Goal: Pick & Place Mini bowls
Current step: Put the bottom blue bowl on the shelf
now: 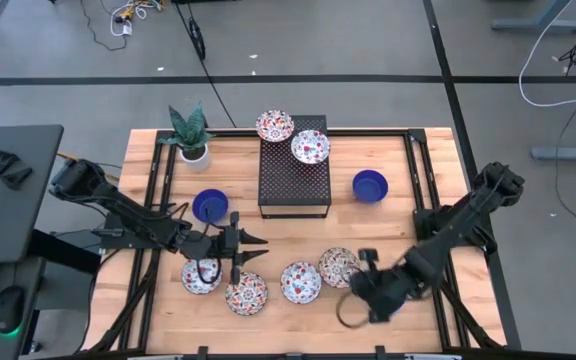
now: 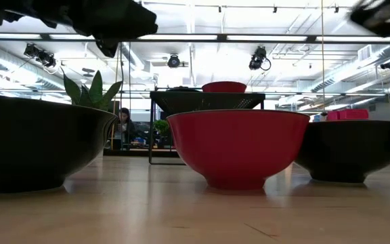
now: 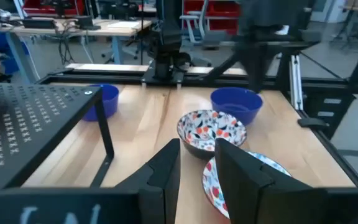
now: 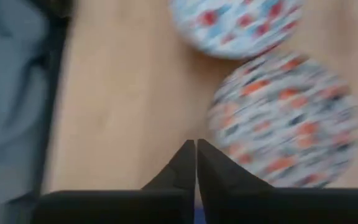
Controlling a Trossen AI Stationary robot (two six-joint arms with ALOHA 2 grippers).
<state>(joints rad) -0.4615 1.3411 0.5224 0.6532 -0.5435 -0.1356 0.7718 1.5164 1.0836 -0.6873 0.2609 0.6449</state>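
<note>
**Left pincer over front row, nearest patterned bowl at 6 o'clock**

Left pincer [image 1: 251, 251]: narrow gap between fingers, empty, pointing toward 3 o'clock across the desk [image 1: 388, 225]. Just below it at 6 o'clock, patterned bowl [image 1: 246, 293]; another patterned bowl [image 1: 201, 276] at 8 o'clock, partly under the arm. Round things, so no long axis to line up. Further out at 3–4 o'clock, two more patterned bowls [image 1: 300, 282], [image 1: 338, 267]. Blue bowl [image 1: 209, 205] at 10 o'clock.

Right pincer [image 1: 368, 300]: fingers together, apparently empty, in front of the same row at 4 o'clock.

Likely left arm closer for the 6 o'clock bowl.
</note>
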